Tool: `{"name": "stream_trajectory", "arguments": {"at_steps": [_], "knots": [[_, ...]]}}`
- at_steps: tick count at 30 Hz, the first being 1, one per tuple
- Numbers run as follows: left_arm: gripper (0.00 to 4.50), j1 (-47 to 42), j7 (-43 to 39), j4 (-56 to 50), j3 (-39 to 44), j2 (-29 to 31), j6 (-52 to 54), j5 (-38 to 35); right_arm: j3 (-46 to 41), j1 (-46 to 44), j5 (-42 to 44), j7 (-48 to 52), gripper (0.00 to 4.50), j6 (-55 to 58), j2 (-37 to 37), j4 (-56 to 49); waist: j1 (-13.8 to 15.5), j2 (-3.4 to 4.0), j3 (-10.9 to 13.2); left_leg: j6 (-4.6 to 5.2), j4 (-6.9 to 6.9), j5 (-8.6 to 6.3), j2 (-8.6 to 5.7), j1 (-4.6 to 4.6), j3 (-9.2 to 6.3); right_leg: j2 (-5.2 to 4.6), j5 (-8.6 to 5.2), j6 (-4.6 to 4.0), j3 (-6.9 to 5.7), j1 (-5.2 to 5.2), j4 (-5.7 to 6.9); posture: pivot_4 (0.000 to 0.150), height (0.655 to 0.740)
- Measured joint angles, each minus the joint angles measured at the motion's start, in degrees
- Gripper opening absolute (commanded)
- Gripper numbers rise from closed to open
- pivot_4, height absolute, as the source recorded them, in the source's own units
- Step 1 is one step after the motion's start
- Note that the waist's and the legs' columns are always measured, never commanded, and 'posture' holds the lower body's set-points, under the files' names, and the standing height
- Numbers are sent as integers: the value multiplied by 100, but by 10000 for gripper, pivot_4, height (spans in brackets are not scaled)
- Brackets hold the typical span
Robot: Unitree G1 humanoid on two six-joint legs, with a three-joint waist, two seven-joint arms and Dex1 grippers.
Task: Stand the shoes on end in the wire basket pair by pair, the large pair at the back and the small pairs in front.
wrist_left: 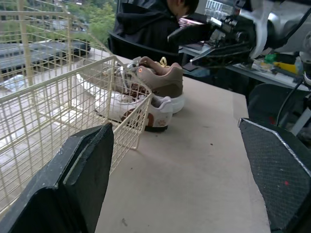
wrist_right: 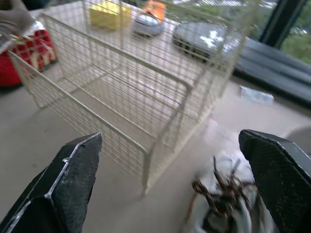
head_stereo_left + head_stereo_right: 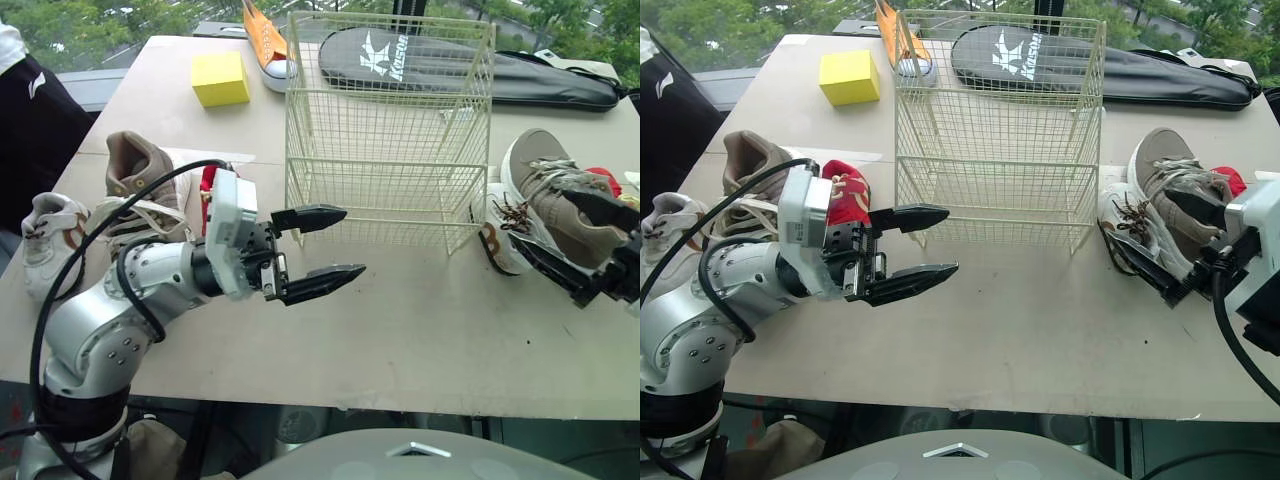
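Now the right gripper (image 3: 1145, 225) gapes across the white shoe (image 3: 497, 232); closing, it may snag the tan shoe (image 3: 545, 165) too. Left gripper (image 3: 352, 241) hangs open, empty.

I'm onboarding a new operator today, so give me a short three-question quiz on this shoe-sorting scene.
1. True or false: the wire basket is empty.
2. What lies right behind the basket? A) a black racket bag B) a kettle C) a laptop
3. Fill in: the left gripper has its fingers ___.
Key: 1 true; 2 A; 3 open.
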Motion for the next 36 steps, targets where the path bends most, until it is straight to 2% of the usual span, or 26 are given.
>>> {"name": "stream_trajectory", "arguments": {"at_steps": [7, 11, 20, 21, 23, 26, 32, 36], "knots": [[45000, -512, -91, 198, -368, -154, 121, 150, 524, 657, -1260, -16, 44665, -698, 279, 606, -50, 0, 0, 0, 1, 0, 0, 4, 5, 4, -2, -2, 8, 0, 0, 1500, 7400], [45000, -562, -12, 227, -401, -313, 132, 167, 757, 797, -1491, 84, 44665, -839, 317, 800, -52, 0, 1, 0, 0, 0, 1, 1, 0, 4, -2, 0, 4, -1, -1, 1500, 7400], [45000, -582, 57, 236, -403, -471, 206, 257, 845, 703, -1472, -152, 44665, -899, 548, 838, -53, 0, 1, 0, 1, 0, 0, 1, 1, 4, -2, 1, 5, 0, -1, 1500, 7400], [45000, -594, 56, 238, -403, -510, 208, 261, 628, 633, -1374, -265, 44665, -937, 776, 837, -36, 0, 1, 0, 1, 0, 0, -2, -2, 4, -2, 1, 2, 0, -1, 1500, 7400], [45000, -662, 50, 246, -407, -571, 220, 254, 289, 701, -1344, -330, 44665, -1016, 754, 842, -5, 1, 1, 0, 2, 0, -1, -1, 1, 2, -2, 2, 5, 0, -1, 1500, 7400], [45000, -691, 51, 246, -427, -630, 249, 250, 243, 731, -1471, -337, 44665, -1020, 678, 952, 6, 1, 1, 0, 2, 0, -1, 0, 3, 2, -3, 1, 6, 0, -1, 1500, 7400], [45000, -803, 186, 218, -539, -742, 417, 202, 545, 422, -2115, -362, 44665, -1087, 508, 2001, 0, 3, 1, 0, 3, 0, -3, 2, 5, 3, -2, 1, 10, 0, 1, 1500, 7400], [45000, -831, 298, 154, -567, -768, 474, 152, 1124, -83, -2384, -244, 44665, -1184, 454, 2741, -25, 4, 1, 0, 3, 0, -2, 4, 6, 5, -2, 1, 12, 0, 2, 1500, 7400]]}}
